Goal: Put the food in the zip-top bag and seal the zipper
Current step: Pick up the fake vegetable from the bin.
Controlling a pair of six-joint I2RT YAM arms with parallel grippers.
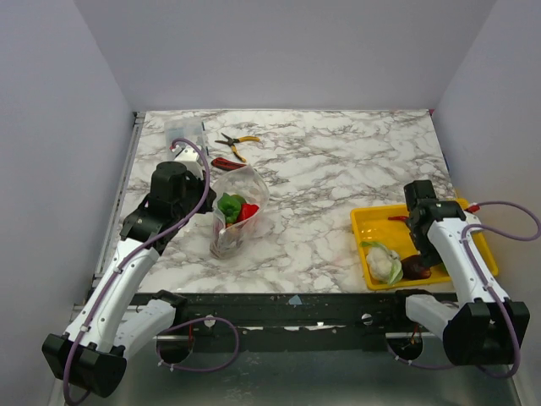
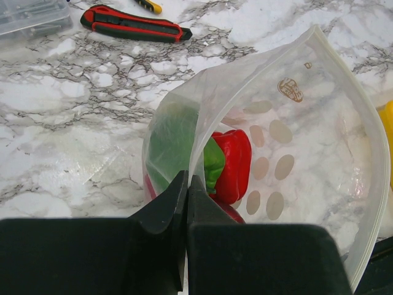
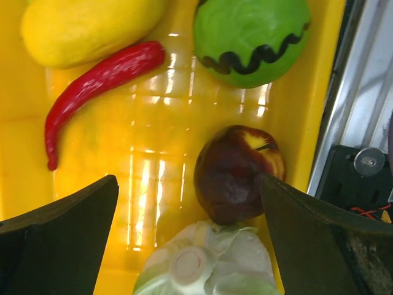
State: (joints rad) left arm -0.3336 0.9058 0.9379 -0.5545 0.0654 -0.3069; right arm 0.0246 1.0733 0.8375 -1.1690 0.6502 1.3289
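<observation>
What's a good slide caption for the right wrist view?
Open right gripper hovers over a yellow tray holding a maroon apple, red chili and pale cauliflower.

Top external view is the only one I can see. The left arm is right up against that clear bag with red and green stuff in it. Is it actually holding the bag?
Observer: Yes. In the left wrist view the left fingers are shut on the rim of the zip-top bag, and its mouth gapes open.
Operator: And the right arm, over the yellow tray?
Observer: There the right fingers are open, one either side of a maroon apple, not closed on it.
Operator: Anything under that arm I'm missing?
Observer: A yellow fruit and a green ball with a black wavy line.
</observation>
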